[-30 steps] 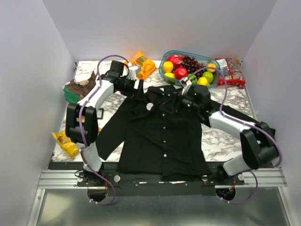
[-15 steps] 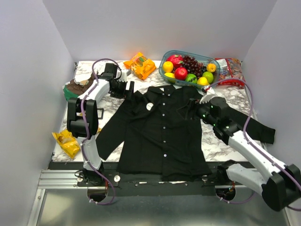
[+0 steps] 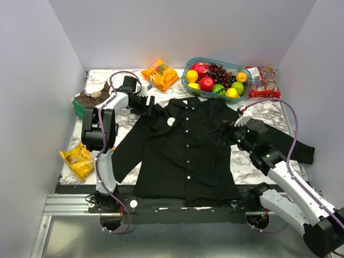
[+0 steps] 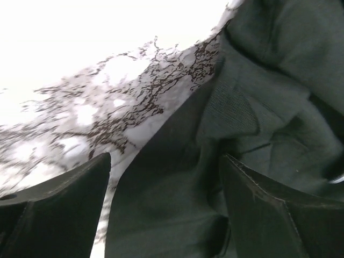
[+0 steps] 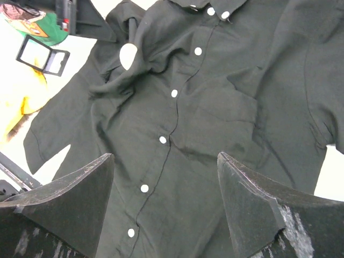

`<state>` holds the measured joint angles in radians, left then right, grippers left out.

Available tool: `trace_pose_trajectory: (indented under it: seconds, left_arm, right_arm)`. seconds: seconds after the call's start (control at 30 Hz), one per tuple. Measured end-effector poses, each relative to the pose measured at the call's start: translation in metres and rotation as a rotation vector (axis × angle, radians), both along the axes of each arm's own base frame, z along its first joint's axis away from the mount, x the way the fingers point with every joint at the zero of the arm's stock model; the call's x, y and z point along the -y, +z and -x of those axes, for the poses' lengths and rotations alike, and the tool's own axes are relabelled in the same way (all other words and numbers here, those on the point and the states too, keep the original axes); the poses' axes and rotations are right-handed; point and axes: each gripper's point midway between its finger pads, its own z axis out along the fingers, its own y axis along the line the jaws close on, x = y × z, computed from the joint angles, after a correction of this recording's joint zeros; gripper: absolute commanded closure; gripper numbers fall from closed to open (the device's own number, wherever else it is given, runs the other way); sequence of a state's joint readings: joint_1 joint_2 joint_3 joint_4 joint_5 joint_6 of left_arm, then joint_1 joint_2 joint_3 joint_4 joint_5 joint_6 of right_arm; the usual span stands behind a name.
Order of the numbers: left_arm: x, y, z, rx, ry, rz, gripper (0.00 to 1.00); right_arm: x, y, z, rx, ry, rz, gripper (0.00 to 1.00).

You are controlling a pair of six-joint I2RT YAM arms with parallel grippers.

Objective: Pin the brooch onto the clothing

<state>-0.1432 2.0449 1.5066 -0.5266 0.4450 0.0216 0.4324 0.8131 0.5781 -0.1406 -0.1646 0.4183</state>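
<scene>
Pale brooch sits on the black clothing near its collar, centre frame, seemingly pinned; left gripper and right gripper gape open, empty.

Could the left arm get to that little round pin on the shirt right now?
Probably yes: the pin lies uncovered on the shirt, close beside the open left gripper, with only cloth between them.
</scene>
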Motion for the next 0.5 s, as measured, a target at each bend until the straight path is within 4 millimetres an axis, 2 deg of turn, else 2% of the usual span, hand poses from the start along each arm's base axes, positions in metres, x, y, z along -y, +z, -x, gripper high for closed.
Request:
trace_pose_trajectory:
  seconds: [0.03,0.07,0.13,0.17,0.37,0.5]
  left_arm:
    - [0.001,-0.004,0.001,-0.011,-0.002,0.007,0.28]
    - [0.003,-0.007,0.001,-0.016,-0.007,0.014,0.53]
    - [0.006,-0.006,0.001,-0.019,-0.009,0.034,0.79]
    - [0.007,-0.006,0.000,-0.014,-0.018,0.038,0.98]
    - [0.006,-0.006,-0.007,-0.015,-0.011,0.054,1.00]
    - [-0.016,-0.008,-0.015,-0.002,0.052,-0.022,1.00]
  right_arm:
    - [0.001,0.000,0.001,-0.001,-0.002,0.002,0.15]
    - [0.002,0.000,0.002,-0.003,-0.005,0.004,0.15]
    - [0.004,-0.001,0.004,-0.008,-0.013,0.009,0.15]
    - [0.005,-0.001,0.004,-0.008,-0.016,0.011,0.15]
    - [0.010,-0.008,0.007,-0.020,-0.036,0.025,0.15]
    - [0.016,-0.016,0.004,-0.041,-0.066,0.051,0.13]
